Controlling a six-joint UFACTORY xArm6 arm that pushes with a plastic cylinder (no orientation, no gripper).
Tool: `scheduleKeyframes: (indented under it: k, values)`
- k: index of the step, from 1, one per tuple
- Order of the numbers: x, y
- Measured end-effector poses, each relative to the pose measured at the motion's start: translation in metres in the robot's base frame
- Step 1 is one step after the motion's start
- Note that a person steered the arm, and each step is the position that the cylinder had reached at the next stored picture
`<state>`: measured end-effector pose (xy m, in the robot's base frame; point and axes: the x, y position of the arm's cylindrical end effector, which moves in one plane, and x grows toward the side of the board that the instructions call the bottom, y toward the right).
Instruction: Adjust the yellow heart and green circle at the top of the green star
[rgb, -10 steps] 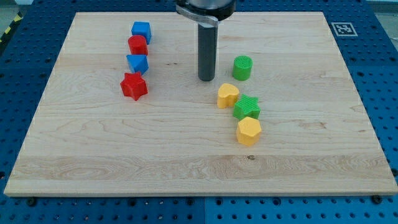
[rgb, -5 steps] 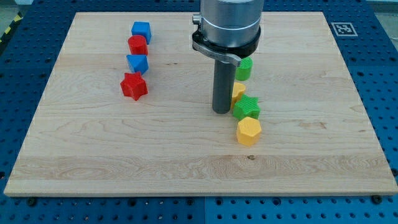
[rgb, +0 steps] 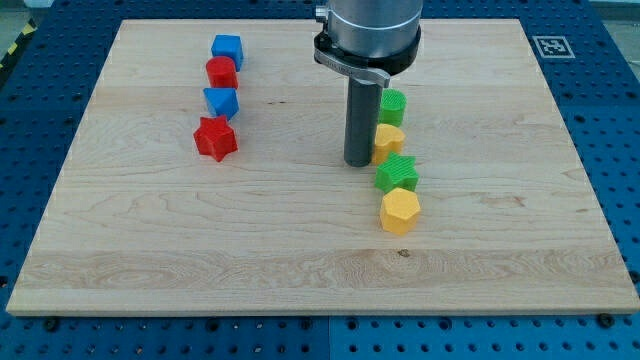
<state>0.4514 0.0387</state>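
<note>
A wooden counter (rgb: 150, 250) lies on a blue pegboard. Right of centre, the tip (rgb: 358, 162) touches the yellow heart's (rgb: 388, 139) left side; there is no hand to close. Above the heart sits the green circle (rgb: 392, 106), below it the green star (rgb: 397, 174). Lining up looks nearly done; next, probably a slight nudge rightward.

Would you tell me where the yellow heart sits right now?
The yellow heart sits right of centre, between the green circle above and the green star below, with my tip against its left side.

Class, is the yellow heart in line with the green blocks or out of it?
In line: the yellow heart sits between green circle and green star.
</note>
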Motion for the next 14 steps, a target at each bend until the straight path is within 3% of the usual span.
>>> scheduleKeyframes:
  k: [1,3,4,5,6,14]
  values:
    - [-0.017,-0.014]
    - [-0.104,-0.018]
    - [-0.131,0.041]
    - [-0.115,0.118]
    - [-0.085,0.120]
    - [-0.066,0.048]
